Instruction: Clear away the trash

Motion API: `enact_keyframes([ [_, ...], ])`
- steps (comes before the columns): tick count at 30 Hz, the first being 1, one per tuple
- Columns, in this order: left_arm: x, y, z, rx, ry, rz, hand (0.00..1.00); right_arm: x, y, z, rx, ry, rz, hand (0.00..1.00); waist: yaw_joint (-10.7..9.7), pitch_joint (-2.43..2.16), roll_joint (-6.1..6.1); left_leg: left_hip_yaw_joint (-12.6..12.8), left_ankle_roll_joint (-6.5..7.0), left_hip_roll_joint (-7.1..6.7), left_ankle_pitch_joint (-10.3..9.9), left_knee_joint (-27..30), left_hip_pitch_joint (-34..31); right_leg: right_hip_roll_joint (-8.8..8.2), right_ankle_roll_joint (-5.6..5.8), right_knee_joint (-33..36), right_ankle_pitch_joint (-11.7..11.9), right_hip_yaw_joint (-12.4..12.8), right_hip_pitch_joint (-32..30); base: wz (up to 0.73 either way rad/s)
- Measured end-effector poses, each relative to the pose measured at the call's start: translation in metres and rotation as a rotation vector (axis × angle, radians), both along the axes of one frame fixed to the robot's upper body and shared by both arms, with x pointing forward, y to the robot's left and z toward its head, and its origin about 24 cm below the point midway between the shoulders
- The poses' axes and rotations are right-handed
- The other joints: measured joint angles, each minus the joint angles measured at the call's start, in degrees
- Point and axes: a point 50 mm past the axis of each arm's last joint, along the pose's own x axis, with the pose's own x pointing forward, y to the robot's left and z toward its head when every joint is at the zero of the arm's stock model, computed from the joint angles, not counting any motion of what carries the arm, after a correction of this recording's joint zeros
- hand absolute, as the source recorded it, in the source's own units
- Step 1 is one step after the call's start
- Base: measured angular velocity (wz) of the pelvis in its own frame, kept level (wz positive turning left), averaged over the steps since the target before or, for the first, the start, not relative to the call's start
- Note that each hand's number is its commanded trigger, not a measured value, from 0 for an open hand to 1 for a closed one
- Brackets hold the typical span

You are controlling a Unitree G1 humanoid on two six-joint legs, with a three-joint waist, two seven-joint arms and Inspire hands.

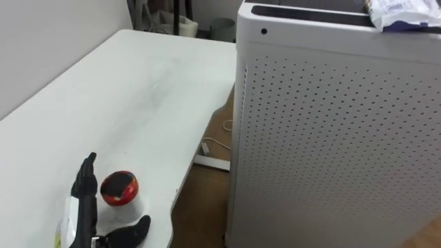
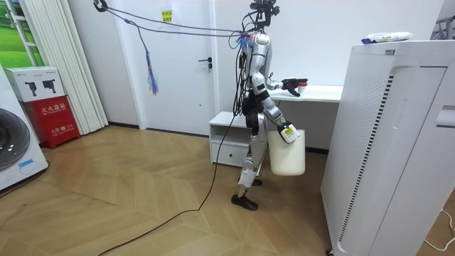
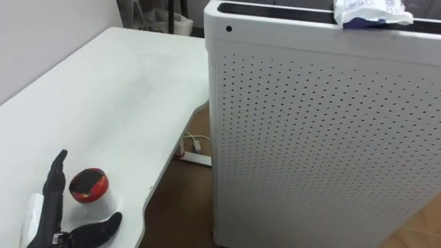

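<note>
My left hand (image 1: 85,200) is open over the white desk (image 1: 138,83), fingers straight along the left side of a small round red-topped thing (image 1: 119,188) on a white base, thumb spread below it. The back of the hand is white and yellow. A crumpled white wrapper (image 1: 400,14) rests on top of the tall white perforated appliance (image 1: 331,138) to the right. In the room view I stand at the desk's end, my right hand (image 2: 286,132) hanging at my side with a white bin (image 2: 287,153) suspended from it.
A narrow strip of wooden floor with a white cable and power strip (image 1: 213,162) runs between the desk and the appliance. A low white drawer cabinet (image 2: 227,139) stands behind me. Bins (image 1: 222,29) sit beyond the desk's far end.
</note>
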Motion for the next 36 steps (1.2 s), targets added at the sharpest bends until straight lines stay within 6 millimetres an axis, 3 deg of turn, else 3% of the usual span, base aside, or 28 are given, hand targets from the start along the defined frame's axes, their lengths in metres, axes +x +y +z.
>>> enact_keyframes([
  [17, -0.008, -0.001, -0.007, -0.058, 0.019, 0.031, 1.0, 0.006, 0.003, 0.004, -0.019, -0.031, 0.035, 1.0, -0.49, -0.11, -0.52, -0.1, -0.02, -0.29, 0.04, -0.62, 0.94, -0.06, 0.0, -0.04, 0.0, -0.21, 0.97, 0.0],
  [28, 0.003, -0.003, -0.008, -0.187, -0.008, 0.052, 1.0, 0.001, 0.007, 0.0, -0.002, -0.005, 0.039, 1.0, -1.85, 0.7, -1.46, -0.17, -0.01, -0.32, 0.04, -0.74, 1.25, -0.05, 0.06, -0.02, -0.04, -0.13, 1.33, 0.0],
  [36, 0.003, -0.006, -0.009, -0.282, -0.01, 0.049, 1.0, -0.007, 0.008, -0.003, -0.002, 0.017, 0.043, 1.0, -1.83, 0.43, -1.78, -0.07, -0.05, -0.31, 0.08, -0.72, 0.98, -0.05, 0.06, 0.07, -0.04, -0.12, 0.8, 0.0],
])
